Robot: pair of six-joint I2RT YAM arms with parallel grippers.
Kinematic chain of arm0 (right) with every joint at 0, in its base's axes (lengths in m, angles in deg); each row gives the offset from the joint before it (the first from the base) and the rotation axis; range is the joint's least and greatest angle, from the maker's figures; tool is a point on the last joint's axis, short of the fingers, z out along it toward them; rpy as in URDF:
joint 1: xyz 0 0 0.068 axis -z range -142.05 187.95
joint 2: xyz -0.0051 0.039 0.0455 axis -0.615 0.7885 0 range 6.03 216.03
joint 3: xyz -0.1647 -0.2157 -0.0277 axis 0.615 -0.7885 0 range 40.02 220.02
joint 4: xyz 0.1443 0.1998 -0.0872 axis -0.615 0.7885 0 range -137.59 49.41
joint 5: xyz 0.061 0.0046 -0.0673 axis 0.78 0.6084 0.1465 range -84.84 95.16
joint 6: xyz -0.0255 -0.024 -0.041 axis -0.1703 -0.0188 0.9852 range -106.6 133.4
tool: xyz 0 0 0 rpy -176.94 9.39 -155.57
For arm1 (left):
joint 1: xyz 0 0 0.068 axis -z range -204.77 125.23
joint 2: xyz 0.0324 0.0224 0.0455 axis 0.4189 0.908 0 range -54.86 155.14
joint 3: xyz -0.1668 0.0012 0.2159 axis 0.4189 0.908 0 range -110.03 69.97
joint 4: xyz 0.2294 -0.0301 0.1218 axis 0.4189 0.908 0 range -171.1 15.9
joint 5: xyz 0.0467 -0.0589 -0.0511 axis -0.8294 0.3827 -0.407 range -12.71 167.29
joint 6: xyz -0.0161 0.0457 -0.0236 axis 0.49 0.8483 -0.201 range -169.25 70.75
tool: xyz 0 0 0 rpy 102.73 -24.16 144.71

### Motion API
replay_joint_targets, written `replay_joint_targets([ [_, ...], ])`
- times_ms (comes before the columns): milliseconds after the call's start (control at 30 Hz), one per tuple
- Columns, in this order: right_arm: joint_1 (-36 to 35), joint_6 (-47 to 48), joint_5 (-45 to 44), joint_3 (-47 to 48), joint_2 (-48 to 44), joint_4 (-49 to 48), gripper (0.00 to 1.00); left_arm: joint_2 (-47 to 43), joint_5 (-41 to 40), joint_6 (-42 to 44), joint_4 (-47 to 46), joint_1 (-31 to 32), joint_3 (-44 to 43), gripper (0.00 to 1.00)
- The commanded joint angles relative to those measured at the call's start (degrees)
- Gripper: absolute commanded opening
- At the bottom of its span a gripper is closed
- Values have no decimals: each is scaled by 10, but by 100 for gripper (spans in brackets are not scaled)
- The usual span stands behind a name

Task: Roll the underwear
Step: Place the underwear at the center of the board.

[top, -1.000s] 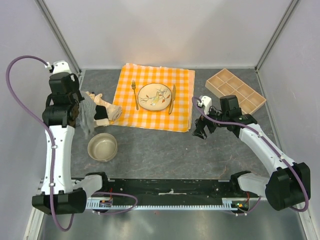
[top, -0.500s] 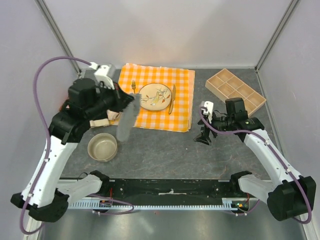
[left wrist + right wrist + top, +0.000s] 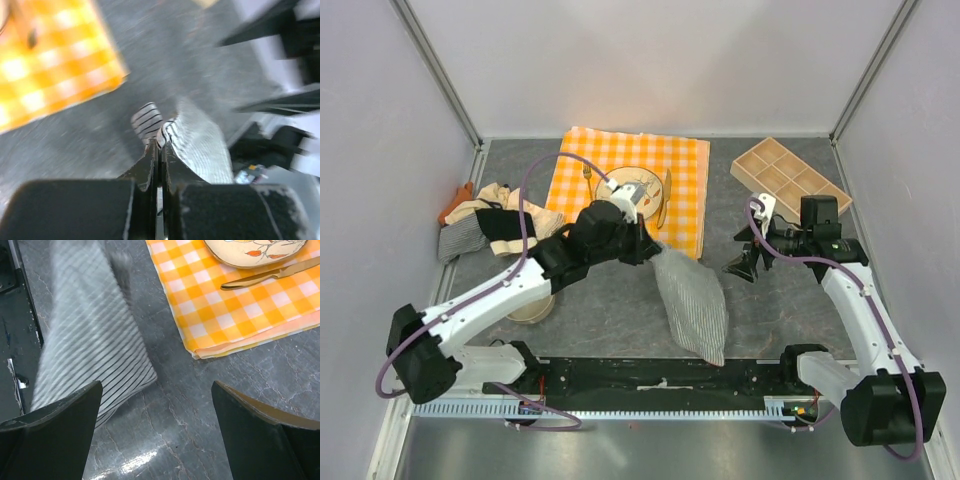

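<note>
We list: left gripper (image 3: 653, 250), pinched on striped underwear (image 3: 692, 300) beside the checked cloth (image 3: 685, 170); right gripper (image 3: 742, 263), spread wide, empty; underwear pile (image 3: 495, 222) at the left of the table (image 3: 770, 320).

Your left arm reaches long and raised across to the middle, left tool (image 3: 653, 250) pinched tight on the striped underwear (image 3: 692, 302). Your right arm is bent at the elbow, right tool (image 3: 742, 262) spread wide, facing inward.

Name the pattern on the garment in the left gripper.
Fine grey-and-white stripes on the garment; right wrist view shows it best.
</note>
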Motion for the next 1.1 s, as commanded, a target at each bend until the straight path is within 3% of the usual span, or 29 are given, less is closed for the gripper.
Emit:
replay_joint_targets([
  [0, 3, -16, 2, 7, 10, -31, 98, 19, -21, -83, -102, -88, 146, 2],
  [33, 3, -14, 3, 5, 16, -30, 98, 17, -13, -91, -126, -103, 199, 4],
  [67, 1, -13, 3, 4, 18, -30, 98, 11, -14, -92, -125, -124, 217, 24],
  [133, -6, 21, 6, -2, 21, -21, 98, -27, -32, -80, -113, -134, 246, 45],
  [167, -23, 38, 8, -5, 21, -12, 98, -44, -36, -73, -86, -135, 247, 60],
  [233, -48, 92, 15, -17, 23, 15, 98, -105, -74, -50, -58, -135, 244, 68],
  [267, -80, 187, 23, -23, 24, 32, 98, -129, -81, -41, -36, -135, 242, 73],
  [367, -150, 418, 36, -55, 27, 153, 98, -205, -73, -24, -14, -135, 245, 78],
  [400, -169, 437, 27, -57, 29, 155, 98, -220, -68, -25, -9, -135, 249, 78],
  [567, -280, 477, -142, -53, 63, 147, 94, -300, -41, -52, 13, -135, 285, 78],
  [767, -380, 495, -224, -63, 90, 170, 73, -363, -41, -90, 19, -135, 351, 78],
  [1067, -446, 443, -322, -104, 95, 106, 60, -395, -27, -98, 42, -135, 370, 78],
])
